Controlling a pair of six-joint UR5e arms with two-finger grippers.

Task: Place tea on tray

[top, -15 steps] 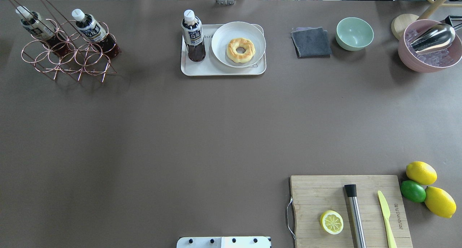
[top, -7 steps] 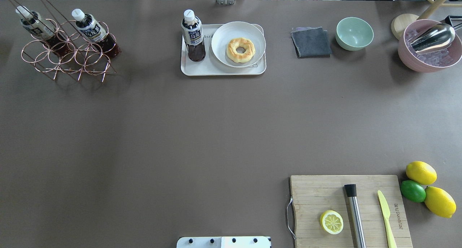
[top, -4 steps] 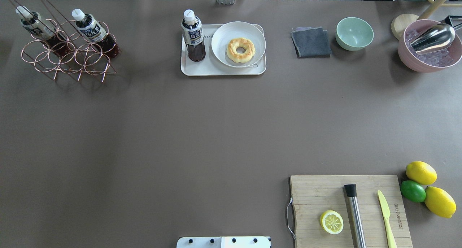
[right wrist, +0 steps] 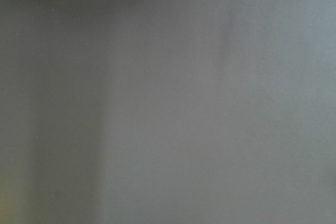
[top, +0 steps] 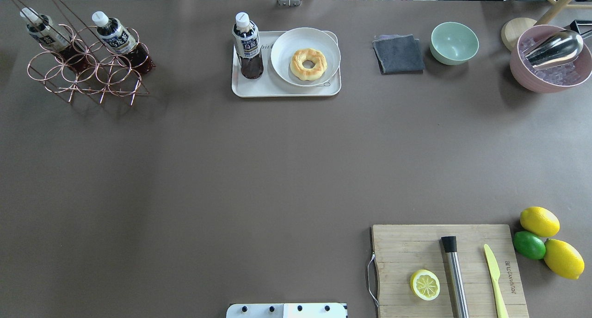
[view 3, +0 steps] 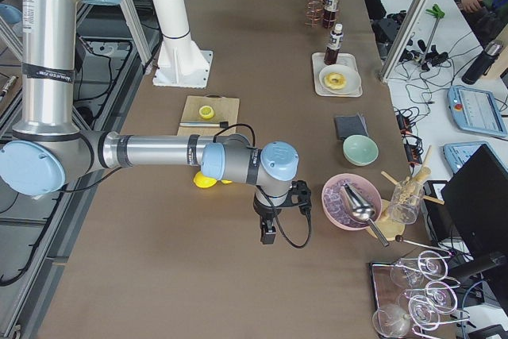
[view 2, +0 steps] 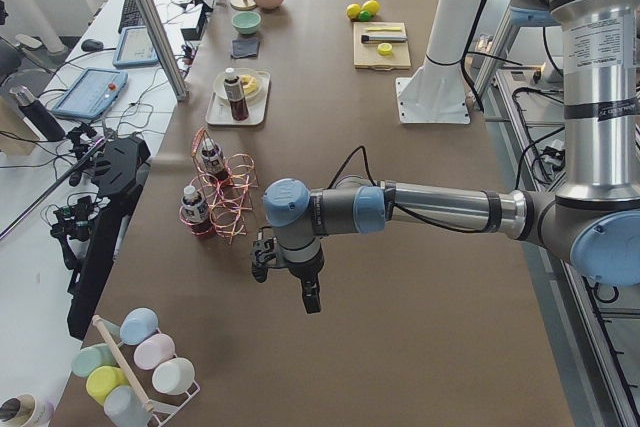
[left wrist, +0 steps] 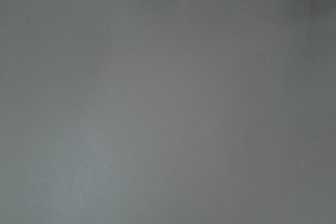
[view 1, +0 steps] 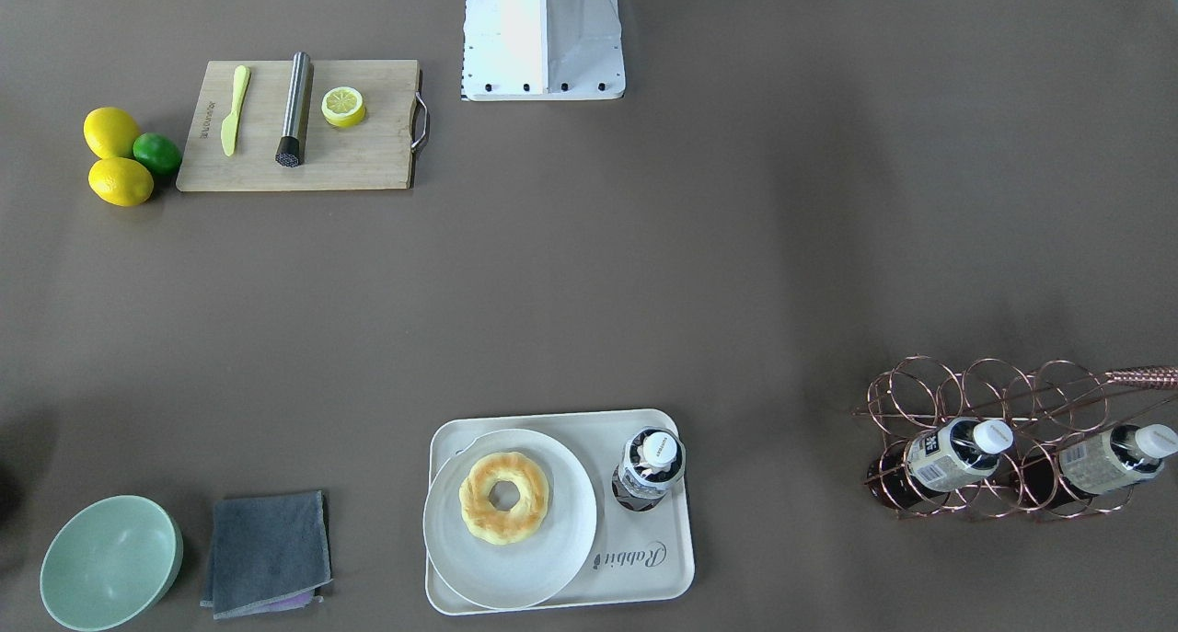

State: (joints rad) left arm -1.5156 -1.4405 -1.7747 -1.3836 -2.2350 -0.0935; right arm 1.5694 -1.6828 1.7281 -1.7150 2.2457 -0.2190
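Tea [top: 248, 47] upright on tray [top: 286, 90], task looks done. Likely light, stiff, slick plastic; I'd hold mid-label. My left fingers [view 2: 311, 299] and right fingers [view 3: 269, 236] hang over bare table [top: 231, 170]; can't tell if spread or pressed.

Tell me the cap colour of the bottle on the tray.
White; the cap shows best in the front-facing view.

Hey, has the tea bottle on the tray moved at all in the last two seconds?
No. In the overhead view the tea bottle stands upright at the left end of the tray, beside the plate, just where it was.
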